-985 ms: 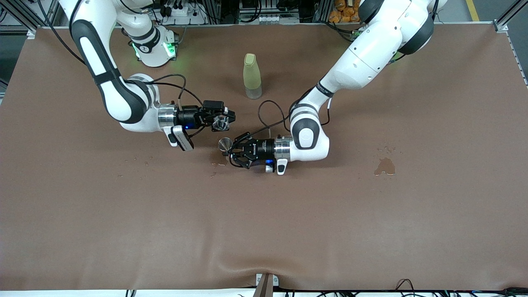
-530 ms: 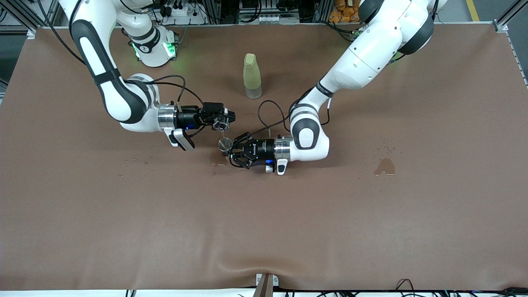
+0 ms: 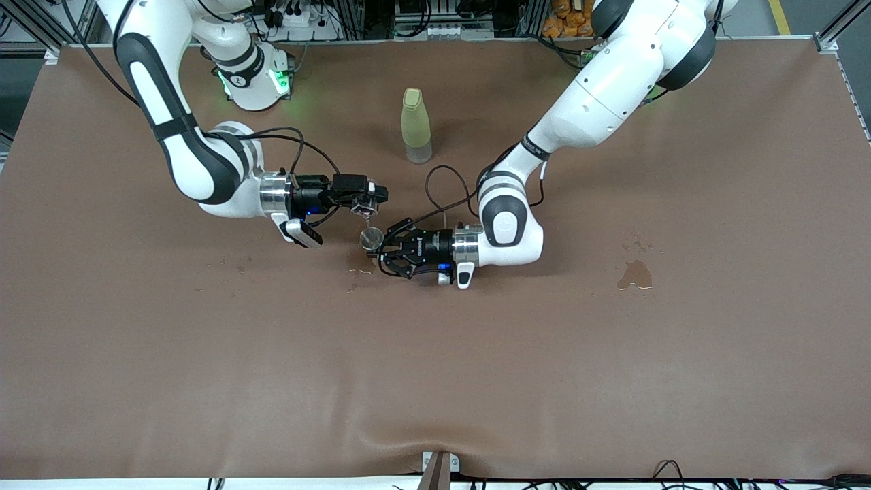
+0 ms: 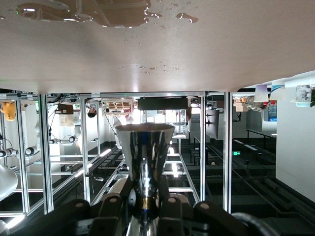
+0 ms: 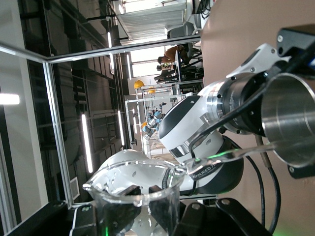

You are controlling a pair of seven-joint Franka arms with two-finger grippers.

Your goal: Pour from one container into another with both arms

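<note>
The tiny clear glass cup [image 3: 365, 203] is held tipped on its side over the table's middle, with my right gripper [image 3: 372, 198] shut on it. Just below its lip sits the small grey metal cup [image 3: 371, 237], rim up, and my left gripper [image 3: 378, 246] is shut on its slim waist. In the right wrist view the glass cup [image 5: 134, 192] fills the foreground, and a thin clear stream [image 5: 231, 155] runs from its spout toward the metal cup [image 5: 290, 118]. The left wrist view shows the metal cup [image 4: 145, 152] gripped between the fingers of my left gripper [image 4: 144, 200].
A tall yellow-green bottle [image 3: 416, 126] stands upright, farther from the front camera than both cups. A wet puddle [image 3: 635, 275] lies on the brown table [image 3: 435, 381] toward the left arm's end. Small drops [image 3: 354, 273] dot the table near the metal cup.
My right gripper has rolled its wrist and tipped the glass cup further toward the metal cup, and a thin stream now shows. The left arm has held still.
</note>
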